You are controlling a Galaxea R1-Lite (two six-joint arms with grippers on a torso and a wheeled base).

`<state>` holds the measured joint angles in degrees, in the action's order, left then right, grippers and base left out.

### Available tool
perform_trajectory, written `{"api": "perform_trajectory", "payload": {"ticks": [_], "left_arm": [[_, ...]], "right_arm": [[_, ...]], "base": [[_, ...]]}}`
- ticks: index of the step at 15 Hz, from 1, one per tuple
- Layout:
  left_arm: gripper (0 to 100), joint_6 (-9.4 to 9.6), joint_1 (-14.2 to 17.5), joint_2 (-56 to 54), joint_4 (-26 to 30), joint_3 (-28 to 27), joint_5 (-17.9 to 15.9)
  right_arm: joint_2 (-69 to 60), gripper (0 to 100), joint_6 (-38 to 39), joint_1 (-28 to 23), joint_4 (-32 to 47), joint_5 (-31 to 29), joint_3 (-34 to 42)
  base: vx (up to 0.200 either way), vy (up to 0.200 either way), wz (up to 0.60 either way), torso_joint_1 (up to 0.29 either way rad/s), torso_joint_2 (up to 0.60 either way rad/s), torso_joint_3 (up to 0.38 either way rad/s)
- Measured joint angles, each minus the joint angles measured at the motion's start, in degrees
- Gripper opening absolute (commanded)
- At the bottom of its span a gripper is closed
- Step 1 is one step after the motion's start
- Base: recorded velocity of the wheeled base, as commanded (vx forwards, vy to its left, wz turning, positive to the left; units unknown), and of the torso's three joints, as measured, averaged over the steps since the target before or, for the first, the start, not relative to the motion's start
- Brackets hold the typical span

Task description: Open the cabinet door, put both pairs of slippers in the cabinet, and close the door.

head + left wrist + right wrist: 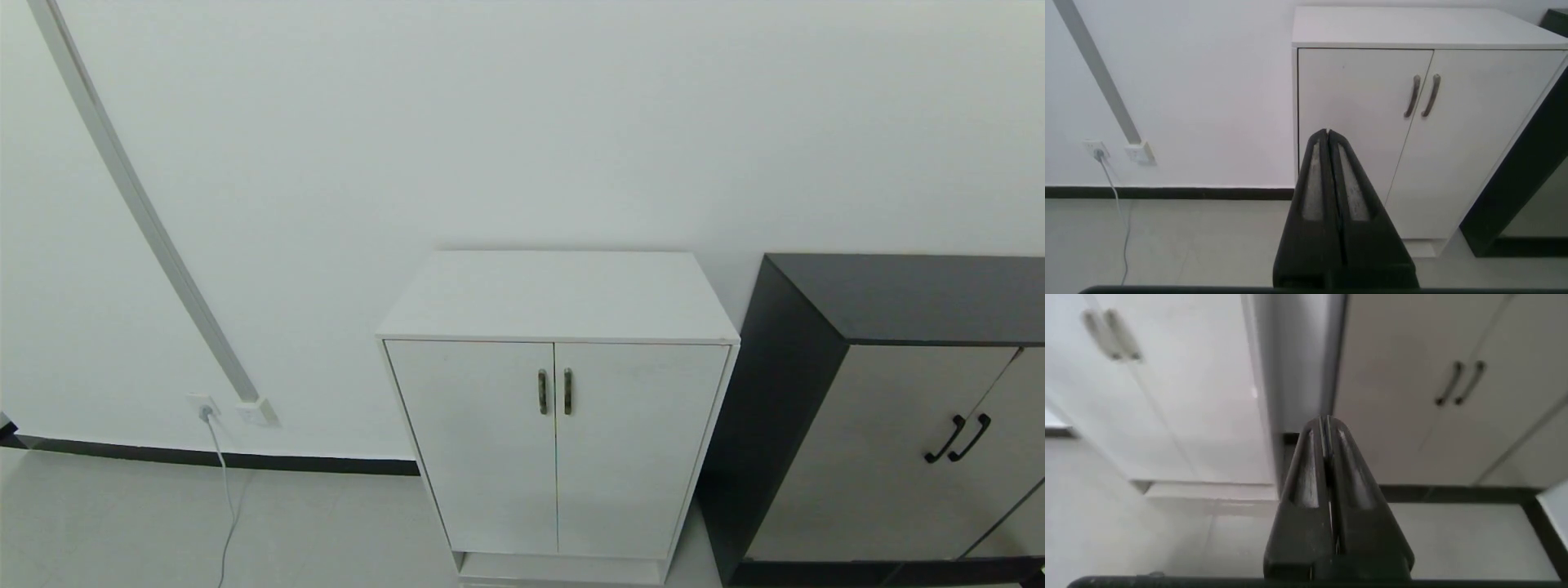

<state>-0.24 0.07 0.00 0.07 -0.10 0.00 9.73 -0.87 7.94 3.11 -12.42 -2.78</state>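
Cabinet [482, 441]: white, two doors, on the floor [122, 523] against the wall [490, 122], centre of our head view. Both doors shut. Its two dark vertical handles [543, 392] sit side by side at the seam, high up. Our left gripper [1327, 137] has fingers pressed flat together, aimed at the left door, well apart from it. Our right gripper [1327, 425] is likewise pinched tight, facing the gap between the white cabinet and the black cabinet [784, 408] just beside it on the right. That one has grey doors, also shut. Left of the white cabinet, well apart: socket [202, 406] low on the wall, grey cable [227, 498] dropping to the floor, grey conduit [139, 204] running up at a slant.
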Motion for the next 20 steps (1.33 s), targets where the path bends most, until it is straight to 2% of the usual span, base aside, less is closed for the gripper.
{"api": "perform_trajectory", "payload": {"ticks": [3, 6, 7, 9, 13, 20], "left_arm": [[0, 0.0, 0.0, 0.0, 0.0, 0.0, 0.0], [0, 0.02, 0.0, 0.0, 0.0, 0.0, 0.0], [0, 0.02, 0.0, 0.0, 0.0, 0.0, 0.0], [0, 0.02, 0.0, 0.0, 0.0, 0.0, 0.0], [0, 0.0, 0.0, 0.0, 0.0, 0.0, 0.0], [0, 0.02, 0.0, 0.0, 0.0, 0.0, 0.0]], "right_arm": [[-3.4, 0, 1.0, -4.0, -1.9, 1.4, 0.5], [-4.9, 0, 1.5, -4.9, -2.8, 14.3, 2.0], [-5.1, 0, 1.1, -5.0, -2.2, 15.0, 2.3], [-5.0, 0, 1.0, -4.9, -2.7, 14.9, 2.6], [-5.5, 0, 1.2, -9.6, -3.0, 14.6, 2.7], [-9.5, 0, 4.5, -7.9, -3.1, 12.3, 2.7]], "base": [[0.0, 0.0, 0.0, 0.0, 0.0, 0.0], [0.0, 0.0, 0.0, 0.0, 0.0, 0.0], [0.0, 0.0, 0.0, 0.0, 0.0, 0.0], [0.0, 0.0, 0.0, 0.0, 0.0, 0.0], [0.0, 0.0, 0.0, 0.0, 0.0, 0.0], [0.0, 0.0, 0.0, 0.0, 0.0, 0.0]]}}
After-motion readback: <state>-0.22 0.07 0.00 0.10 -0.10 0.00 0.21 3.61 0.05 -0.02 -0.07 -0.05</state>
